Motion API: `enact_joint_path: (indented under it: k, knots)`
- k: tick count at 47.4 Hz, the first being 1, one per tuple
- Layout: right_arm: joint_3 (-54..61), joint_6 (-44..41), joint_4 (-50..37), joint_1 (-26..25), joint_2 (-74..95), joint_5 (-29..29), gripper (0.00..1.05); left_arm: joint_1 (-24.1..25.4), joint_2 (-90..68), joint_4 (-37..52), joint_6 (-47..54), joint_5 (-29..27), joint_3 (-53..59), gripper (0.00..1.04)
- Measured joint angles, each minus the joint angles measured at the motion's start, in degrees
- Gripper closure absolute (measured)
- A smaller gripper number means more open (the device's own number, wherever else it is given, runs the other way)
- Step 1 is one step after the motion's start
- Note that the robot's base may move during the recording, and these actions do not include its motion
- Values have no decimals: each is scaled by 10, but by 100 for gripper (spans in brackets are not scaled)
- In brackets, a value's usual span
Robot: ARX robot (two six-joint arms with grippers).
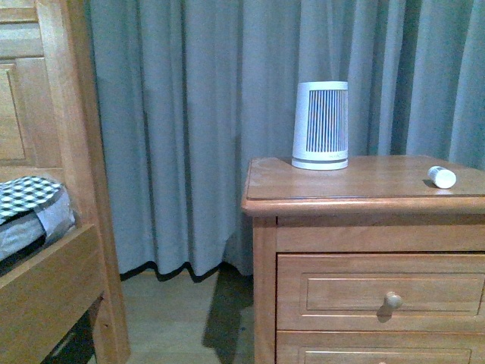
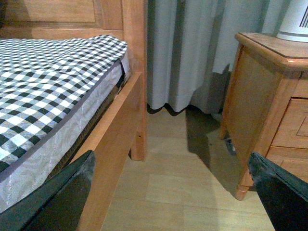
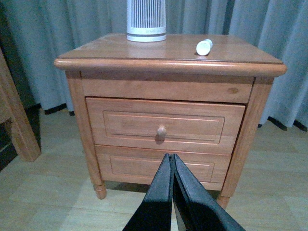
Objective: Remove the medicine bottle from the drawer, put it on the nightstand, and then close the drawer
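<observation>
The small white medicine bottle point(image 1: 442, 177) lies on its side on the nightstand point(image 1: 341, 189) top, toward its right edge; it also shows in the right wrist view point(image 3: 204, 46). The upper drawer point(image 3: 163, 125) is closed, flush with the cabinet front, its round knob point(image 3: 161, 131) facing me. My right gripper point(image 3: 172, 156) is shut and empty, held in front of the drawers, a little back from them and below the knob. My left gripper point(image 2: 171, 166) is open and empty, low over the floor between bed and nightstand. Neither arm shows in the front view.
A white tapered appliance with dark slats point(image 1: 321, 125) stands at the back of the nightstand top. A wooden bed frame point(image 2: 113, 139) with a checked mattress point(image 2: 43, 82) is to the left. Grey curtains point(image 1: 212, 114) hang behind. The lower drawer point(image 3: 161, 166) is closed.
</observation>
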State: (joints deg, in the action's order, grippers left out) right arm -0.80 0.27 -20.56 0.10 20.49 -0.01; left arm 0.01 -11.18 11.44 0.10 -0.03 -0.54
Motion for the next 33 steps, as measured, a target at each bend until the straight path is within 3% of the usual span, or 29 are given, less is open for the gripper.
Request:
enact_joint_path:
  k: [25, 33]
  knots:
    - [0, 0, 103, 0, -103, 0, 102, 0, 0, 0, 0, 0, 0, 7]
    - [0, 0, 200, 0, -193, 0, 102, 0, 0, 0, 0, 0, 0, 7]
